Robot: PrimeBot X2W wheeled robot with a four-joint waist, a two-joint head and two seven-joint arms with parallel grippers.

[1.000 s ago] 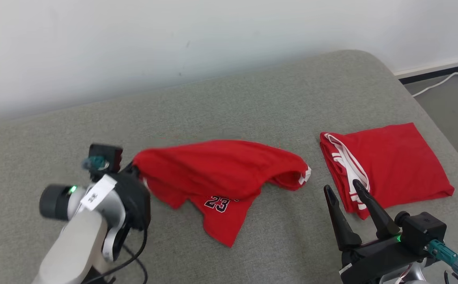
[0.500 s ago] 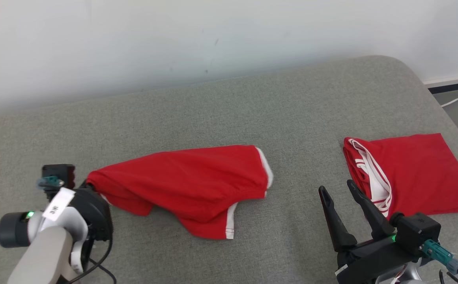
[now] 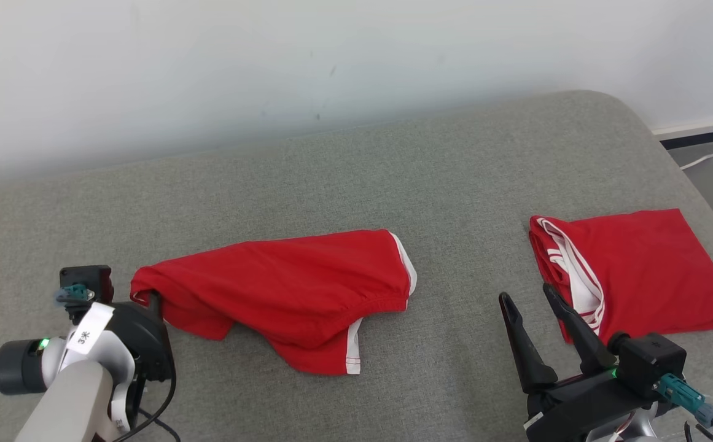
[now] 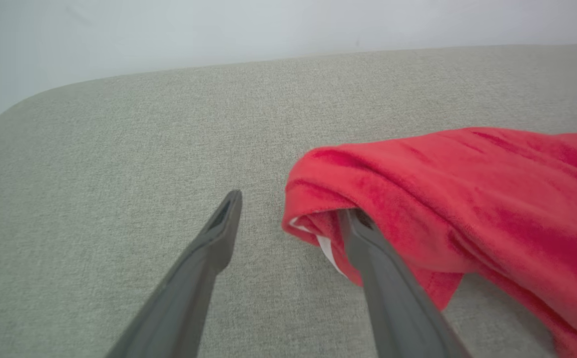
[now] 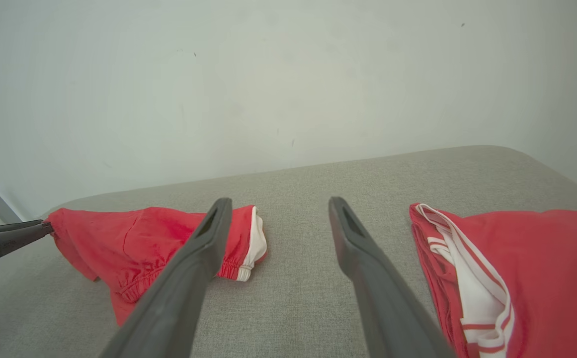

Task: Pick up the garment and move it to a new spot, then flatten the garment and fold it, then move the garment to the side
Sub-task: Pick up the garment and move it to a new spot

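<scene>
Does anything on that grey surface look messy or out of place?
Yes: the middle garment lies crumpled, its corner draped over one finger of the open left pincer. The folded garment on the right looks neat.

Red sports garment (image 3: 282, 288) with white trim lies rumpled and unfolded on the grey cushion (image 3: 393, 172), roughly centre, long axis left-right. One white-edged flap points toward the front. The left end is bunched, draped over one finger of the left hand (image 4: 292, 205), whose fingers are spread.
</scene>
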